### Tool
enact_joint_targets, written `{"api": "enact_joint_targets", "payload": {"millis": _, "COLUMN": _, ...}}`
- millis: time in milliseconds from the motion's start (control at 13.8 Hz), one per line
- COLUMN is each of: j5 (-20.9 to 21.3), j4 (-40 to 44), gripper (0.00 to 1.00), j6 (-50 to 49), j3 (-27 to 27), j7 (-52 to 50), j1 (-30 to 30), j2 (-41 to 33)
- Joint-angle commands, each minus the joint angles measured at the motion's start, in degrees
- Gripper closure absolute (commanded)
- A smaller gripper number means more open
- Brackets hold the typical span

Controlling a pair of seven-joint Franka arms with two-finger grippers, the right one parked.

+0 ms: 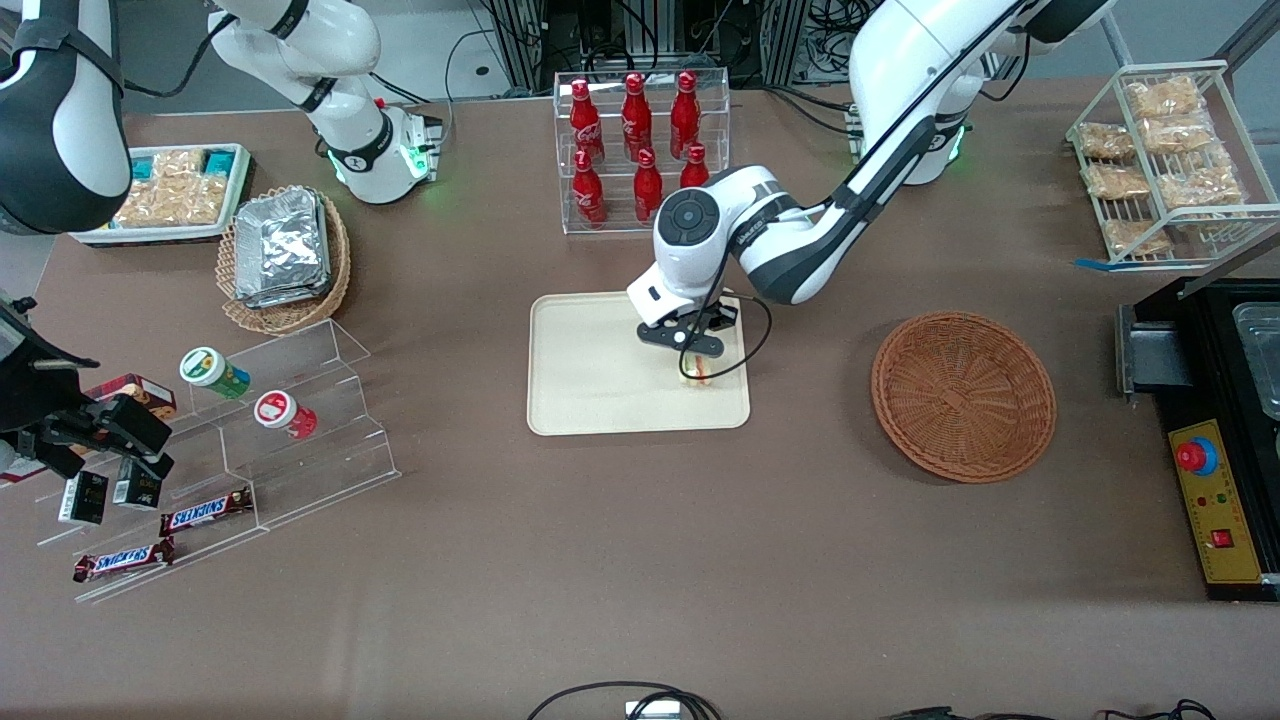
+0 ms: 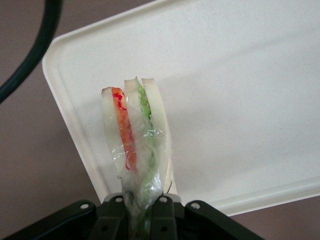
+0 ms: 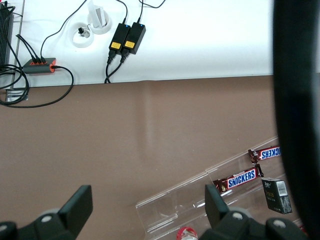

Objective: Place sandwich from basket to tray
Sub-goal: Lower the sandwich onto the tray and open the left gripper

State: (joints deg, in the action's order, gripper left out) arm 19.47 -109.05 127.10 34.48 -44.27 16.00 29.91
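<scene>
Holding the sandwich (image 2: 134, 135) in the gripper (image 1: 694, 362), pincer pinched on the wedge's end with the wrap bunched between the fingers. In the front view it sits low over the tray (image 1: 580, 400), near the tray edge that faces the basket (image 1: 963, 395) and about midway along it. Whether the wedge touches the tray floor yet, I cannot tell. Basket has nothing in it.

Handling notes:
- Light, soft item. White bread slices splay apart at the free end, so it compresses easily; I judge a hard squeeze would crush it and push the filling out.
- Clear wrap looks slick and loose. Grip on film alone could slip, so the hold should bite bread as well as wrap.
- Best hold, in my view: across the flat bread faces near one end, as now, not across the filling edges.
- Not stiff: it may lean or flop onto a face on release. I'd let go low, close to the tray floor.

Risk: it's close to the rim, so a topple could land it on the raised edge.
</scene>
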Motion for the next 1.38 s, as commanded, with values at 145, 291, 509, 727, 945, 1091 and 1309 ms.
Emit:
{"api": "enact_joint_targets", "payload": {"millis": 145, "j5": 2.7, "j4": 0.7, "gripper": 0.91, "j6": 0.2, "j3": -0.4, "j7": -1.8, "j1": 2.0, "j2": 1.6}}
{"api": "enact_joint_targets", "payload": {"millis": 291, "j5": 2.7, "j4": 0.7, "gripper": 0.86, "j6": 0.2, "j3": -0.5, "j7": -3.2, "j1": 2.2, "j2": 2.3}}
{"api": "enact_joint_targets", "payload": {"millis": 509, "j5": 2.7, "j4": 1.1, "gripper": 0.85, "j6": 0.2, "j3": -0.6, "j7": -4.4, "j1": 2.2, "j2": 3.0}}
{"api": "enact_joint_targets", "payload": {"millis": 727, "j5": 2.8, "j4": 1.2, "gripper": 0.78, "j6": 0.2, "j3": -0.6, "j7": -4.5, "j1": 2.1, "j2": 3.7}}
{"api": "enact_joint_targets", "payload": {"millis": 945, "j5": 3.7, "j4": 1.2, "gripper": 0.24, "j6": 0.1, "j3": -0.6, "j7": -9.8, "j1": 2.5, "j2": 4.4}}
{"api": "enact_joint_targets", "payload": {"millis": 1091, "j5": 5.3, "j4": 1.6, "gripper": 0.05, "j6": -0.2, "j3": -0.6, "j7": -11.5, "j1": 2.5, "j2": 4.1}}
{"api": "enact_joint_targets", "payload": {"millis": 1309, "j5": 4.9, "j4": 4.5, "gripper": 0.02, "j6": -3.0, "j3": -0.6, "j7": -15.0, "j1": 1.9, "j2": 2.5}}
